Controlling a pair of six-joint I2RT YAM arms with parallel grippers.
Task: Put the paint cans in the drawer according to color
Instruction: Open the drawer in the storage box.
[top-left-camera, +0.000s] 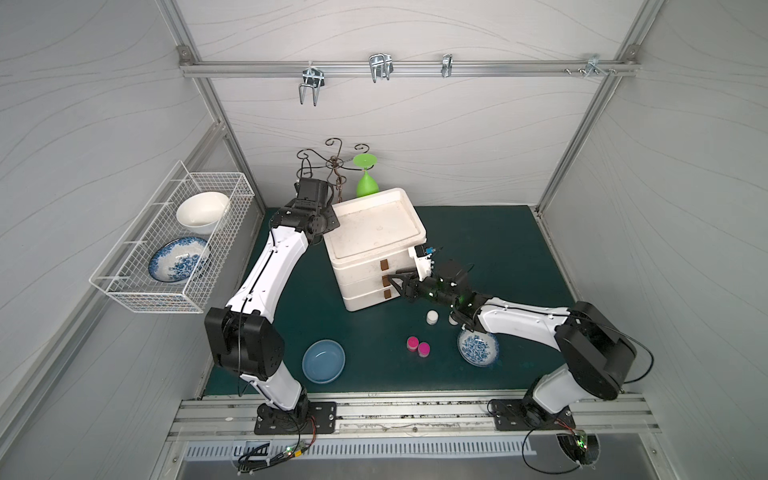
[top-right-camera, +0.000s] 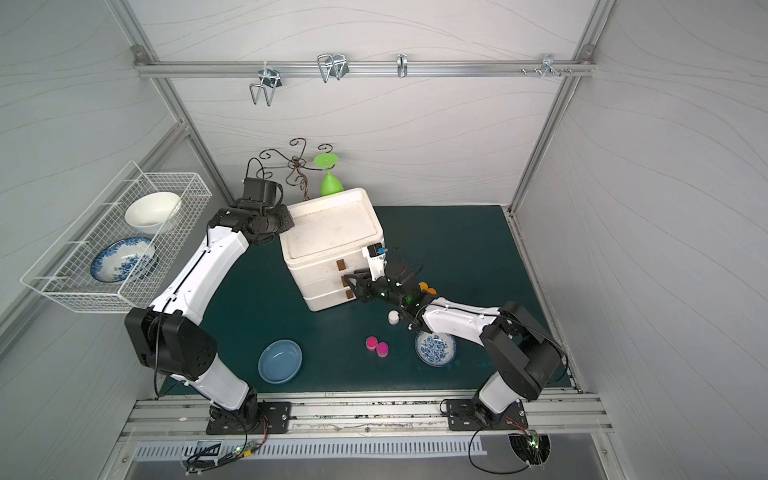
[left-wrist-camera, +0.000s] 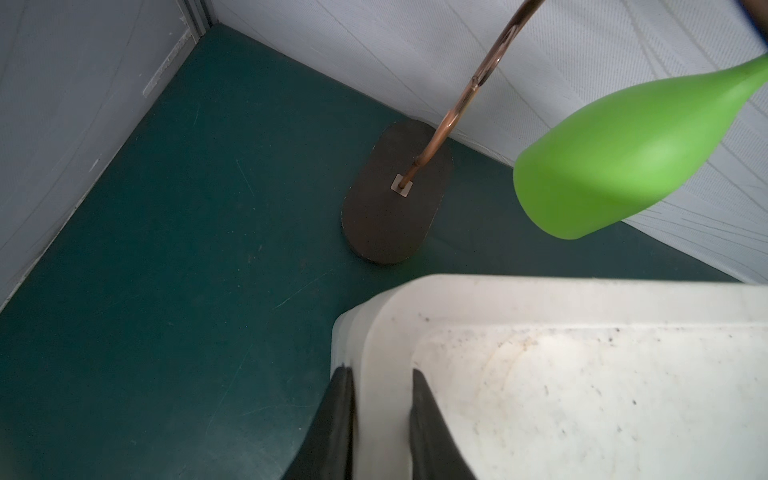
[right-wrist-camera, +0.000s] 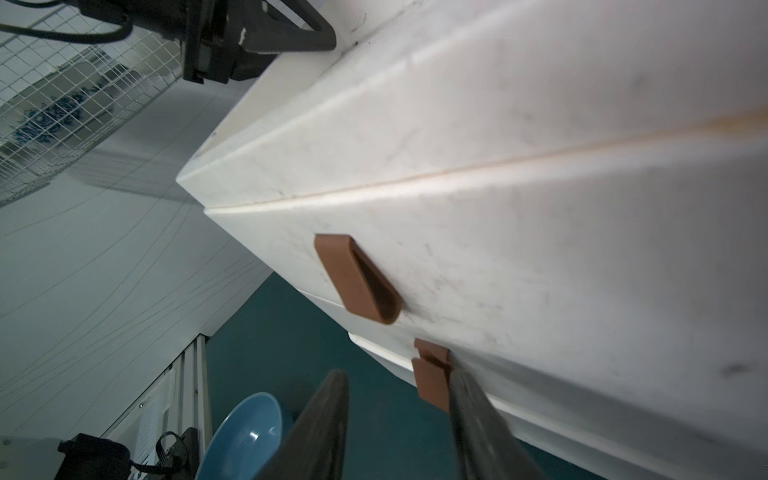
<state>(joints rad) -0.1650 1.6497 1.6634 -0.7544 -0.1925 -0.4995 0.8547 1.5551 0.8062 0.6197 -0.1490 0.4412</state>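
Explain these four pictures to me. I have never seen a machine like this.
You see two robot arms, the left arm and the right arm, bolted at the edge of a green mat. Two pictures look down from above, nearly alike; two come from wrist cameras. On the mat: a white drawer chest, a blue bowl, a patterned dish, and tiny pink cans, a white can and orange cans of paint. The left gripper clamps the chest's top rim. The right gripper stands open just short of the drawers' brown handles, holding nothing yet.
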